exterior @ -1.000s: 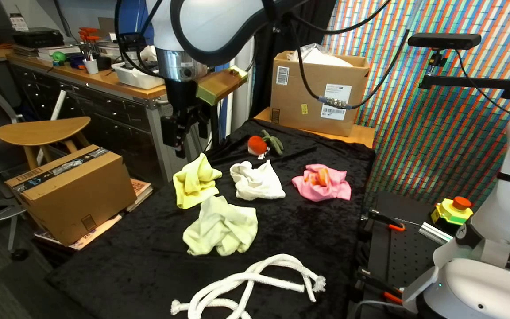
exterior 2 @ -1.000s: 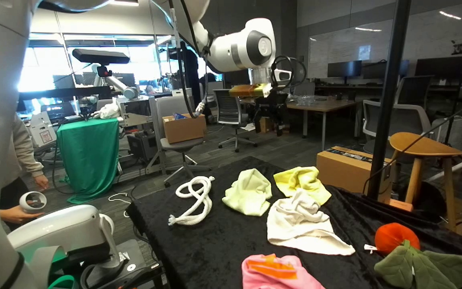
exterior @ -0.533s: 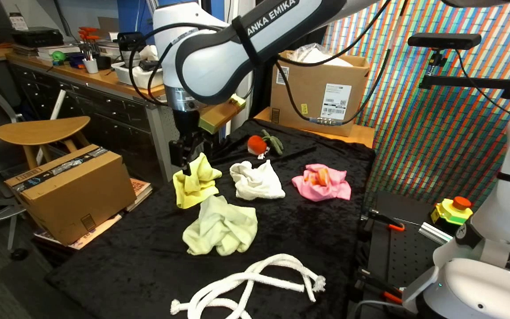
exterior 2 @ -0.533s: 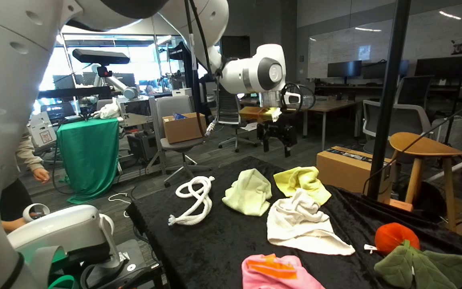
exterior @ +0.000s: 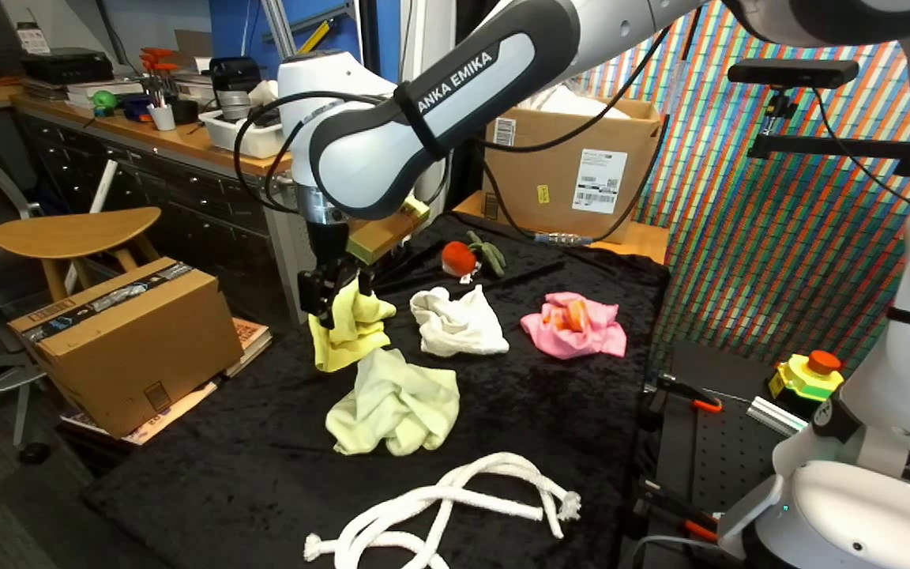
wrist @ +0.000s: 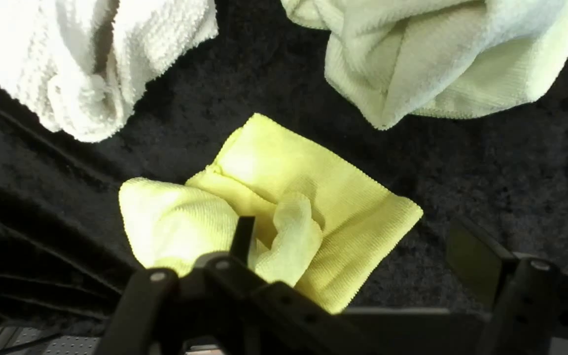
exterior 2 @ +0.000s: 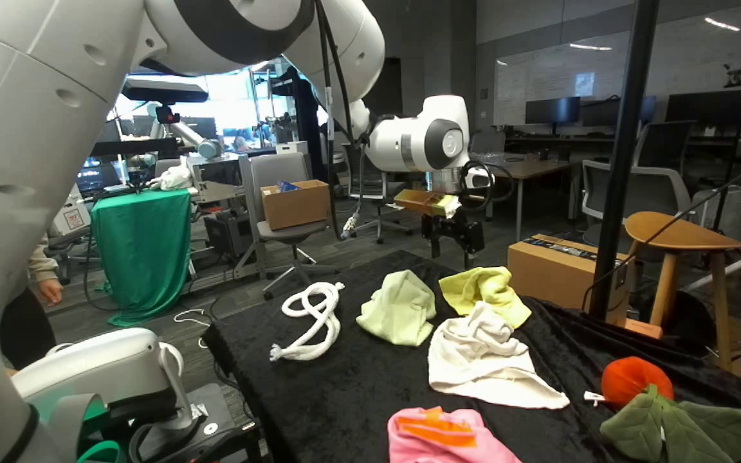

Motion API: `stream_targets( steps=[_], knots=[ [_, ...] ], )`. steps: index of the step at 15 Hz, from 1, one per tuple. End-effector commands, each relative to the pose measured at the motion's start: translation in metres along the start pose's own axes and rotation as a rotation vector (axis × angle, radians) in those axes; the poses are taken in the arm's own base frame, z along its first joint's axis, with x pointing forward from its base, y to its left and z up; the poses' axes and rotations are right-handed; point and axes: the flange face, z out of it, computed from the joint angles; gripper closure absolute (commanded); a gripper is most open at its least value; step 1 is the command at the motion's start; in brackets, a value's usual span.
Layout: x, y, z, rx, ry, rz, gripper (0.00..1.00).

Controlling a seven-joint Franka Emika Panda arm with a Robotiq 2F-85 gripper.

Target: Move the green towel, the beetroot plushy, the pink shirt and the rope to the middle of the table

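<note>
Hanging spread near the yellow towel (wrist: 336, 212), the jaws should pinch its raised fold (wrist: 293, 236); the towel looks light and limp.

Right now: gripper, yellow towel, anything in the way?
Gripper open, empty. Yellow towel crumpled on table under it; contact unclear. White cloth, paler cloth nearby, neither in the way.
</note>
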Motion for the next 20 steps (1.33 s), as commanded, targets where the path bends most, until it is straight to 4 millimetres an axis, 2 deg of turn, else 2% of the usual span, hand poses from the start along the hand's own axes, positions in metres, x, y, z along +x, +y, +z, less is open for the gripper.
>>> stream_targets(
  steps=[1, 7, 12, 16, 18, 20],
  knots=[
    [0.019, 0.006, 0.012, 0.003, 0.026, 0.048, 0.0],
    [0.038, 0.023, 0.032, -0.042, 0.04, 0.118, 0.0],
    [0.044, 0.023, 0.057, -0.086, 0.045, 0.165, 0.0],
    [0.048, 0.025, 0.066, -0.096, 0.039, 0.189, 0.0],
    [0.05, 0.026, 0.067, -0.1, 0.039, 0.19, 0.26],
    [0.052, 0.027, 0.065, -0.102, 0.042, 0.192, 0.42]
  ],
)
